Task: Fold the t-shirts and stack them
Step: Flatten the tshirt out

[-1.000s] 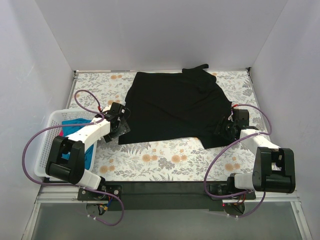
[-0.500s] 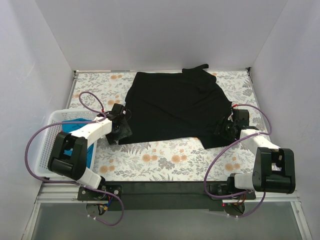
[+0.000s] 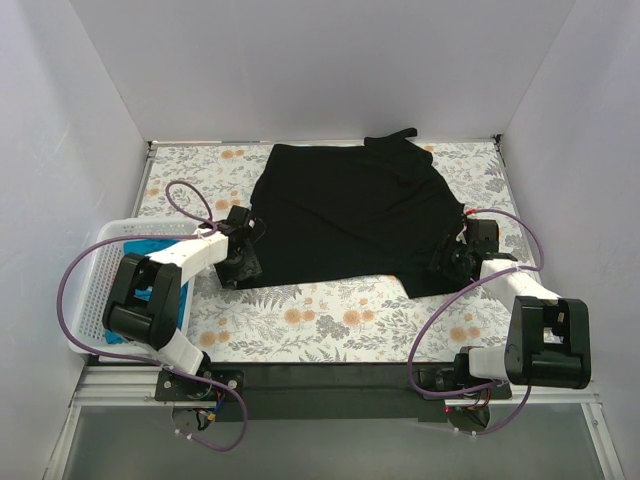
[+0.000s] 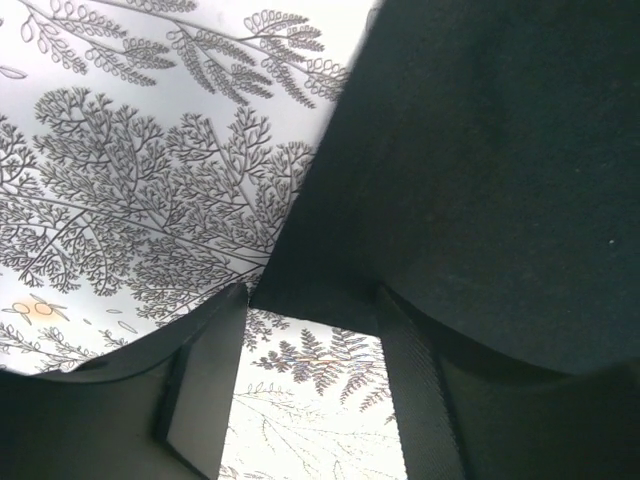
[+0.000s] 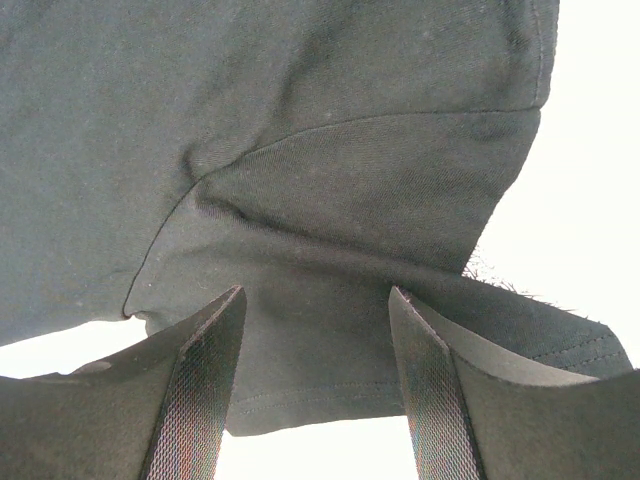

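Top external view: the black tee (image 3: pixel 350 215) lies spread on the floral worktop (image 3: pixel 330 320), toward the far side. The left end effector (image 3: pixel 243 262) sits at the tee's near left corner and the right end effector (image 3: pixel 447 258) at its near right sleeve. Both are dark against dark cloth, so their fingers are hard to make out from above. Left wrist view shows the fingers apart, with the tee's corner at their tips and bare worktop between them; nothing is pinched. Right wrist view shows the fingers wide apart over the sleeve's seam, with cloth lying slack between them, not clamped. A teal tee (image 3: pixel 150 245) lies in the white basket (image 3: pixel 95 265) at the left, mostly hidden by the left arm.
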`<state>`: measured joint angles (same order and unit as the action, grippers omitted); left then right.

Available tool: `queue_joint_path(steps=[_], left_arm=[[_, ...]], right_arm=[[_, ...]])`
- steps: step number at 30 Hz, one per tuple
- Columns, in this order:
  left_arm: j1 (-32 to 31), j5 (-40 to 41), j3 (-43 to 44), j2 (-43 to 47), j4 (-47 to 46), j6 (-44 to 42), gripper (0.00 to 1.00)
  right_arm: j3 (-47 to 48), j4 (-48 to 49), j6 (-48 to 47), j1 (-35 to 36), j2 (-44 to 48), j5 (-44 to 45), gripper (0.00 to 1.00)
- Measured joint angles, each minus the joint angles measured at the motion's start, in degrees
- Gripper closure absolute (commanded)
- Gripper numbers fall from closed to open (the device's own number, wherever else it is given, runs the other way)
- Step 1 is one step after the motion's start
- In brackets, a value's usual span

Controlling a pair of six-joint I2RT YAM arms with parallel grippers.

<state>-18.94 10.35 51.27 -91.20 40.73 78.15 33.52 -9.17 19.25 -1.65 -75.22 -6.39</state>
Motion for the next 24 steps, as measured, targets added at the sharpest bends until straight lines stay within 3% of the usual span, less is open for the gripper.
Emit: queue_joint_path(steps=[5, 6, 8, 19, 24], left_arm=[[-0.4, -0.6, 0.4, -0.5, -0.3, -0.6, 0.81], [-0.4, -0.7, 0.4, -0.5, -0.3, -0.7, 0.92], [-0.4, -0.7, 0.4, -0.5, -0.5, -0.7, 0.99], [-0.7, 1.9, -4.5, 4.6, -3.5, -0.2, 1.0], [-0.7, 1.9, -5.7, 5.8, -4.9, -0.4, 1.0]], right_arm=[[-0.5, -0.8, -0.1, 0.0, 0.9, 0.0, 0.34], [-0.5, -1.1, -0.1, 0.0, 1.1, 0.0, 0.34], [-0.5, -1.7, -0.2, 0.0, 1.5, 0.0, 0.34], [-0.4, -9.9, -1.0, 0.1, 10.1, 9.6, 0.32], [-0.4, -13.6, -1.3, 0.9, 11.2, 9.0, 0.4]])
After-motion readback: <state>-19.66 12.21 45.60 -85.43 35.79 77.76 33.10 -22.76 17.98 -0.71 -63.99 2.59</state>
